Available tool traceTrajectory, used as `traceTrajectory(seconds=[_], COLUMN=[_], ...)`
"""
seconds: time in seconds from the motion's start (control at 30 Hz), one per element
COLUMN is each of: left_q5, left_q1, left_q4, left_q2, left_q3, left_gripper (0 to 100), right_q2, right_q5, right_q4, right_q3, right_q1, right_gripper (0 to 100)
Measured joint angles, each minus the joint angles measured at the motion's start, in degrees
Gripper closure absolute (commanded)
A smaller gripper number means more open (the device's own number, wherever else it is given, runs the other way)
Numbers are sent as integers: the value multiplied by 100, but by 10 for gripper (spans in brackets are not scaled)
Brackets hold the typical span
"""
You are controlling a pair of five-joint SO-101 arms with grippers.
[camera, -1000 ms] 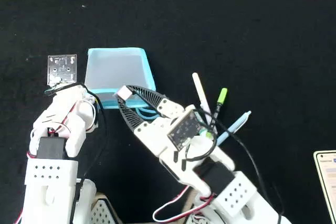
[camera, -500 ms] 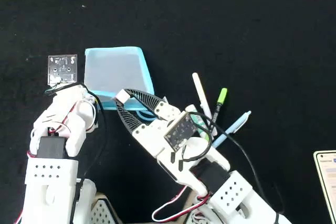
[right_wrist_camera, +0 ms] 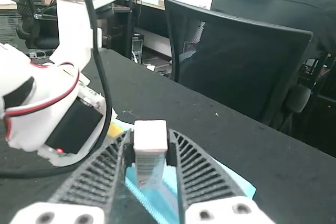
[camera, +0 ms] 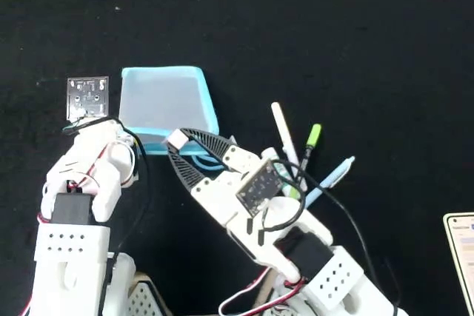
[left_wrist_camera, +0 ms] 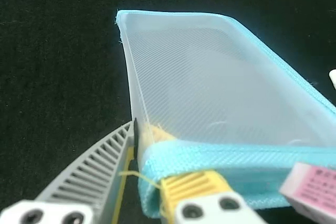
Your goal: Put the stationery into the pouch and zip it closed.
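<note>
A translucent light-blue pouch [camera: 164, 105] lies on the black table with its cyan zipper edge [left_wrist_camera: 226, 153] toward the arms. My left gripper [camera: 132, 151] [left_wrist_camera: 152, 153] is shut on the pouch's near left corner. My right gripper [camera: 178, 141] [right_wrist_camera: 150, 148] is shut on a small white eraser [camera: 175, 138] [right_wrist_camera: 150, 136], held just over the pouch's near edge [right_wrist_camera: 157, 192]. The eraser [left_wrist_camera: 311, 184] also appears beside the zipper edge in the left wrist view. To the right of the right arm lie a white pen [camera: 283, 132], a green marker [camera: 310, 142] and a light-blue pen [camera: 335, 175].
The left arm's small square circuit board is left of the pouch. A phone sits at the table's right edge. The right arm's body partly covers the pens' lower ends. Behind the table stands a black chair [right_wrist_camera: 236, 61].
My right gripper with the eraser has shifted slightly toward the pouch's near edge. The pouch's outline shifted a little. The left arm has stayed put.
</note>
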Motion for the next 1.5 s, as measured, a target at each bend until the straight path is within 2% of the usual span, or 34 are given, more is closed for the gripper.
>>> traceTrajectory(seconds=[0.27, 0.5, 1.0, 1.2, 1.33, 1.5], left_q5=[0, 0, 0, 0, 0, 0], left_q1=[0, 0, 0, 0, 9, 18], left_q4=[0, 0, 0, 0, 0, 0], left_q2=[0, 0, -9, -9, -9, -9], left_q3=[0, 0, 0, 0, 0, 0], left_gripper=[970, 970, 970, 970, 970, 970], right_q2=[-105, -18, -26, -26, -26, -26], right_q5=[0, 18, 18, 0, 0, 0], right_q4=[18, 580, 633, -141, -747, -914], right_q3=[88, -589, -316, 308, 554, 765], right_q1=[-9, 0, 0, 18, 475, 800], right_gripper=[987, 987, 987, 987, 987, 987])
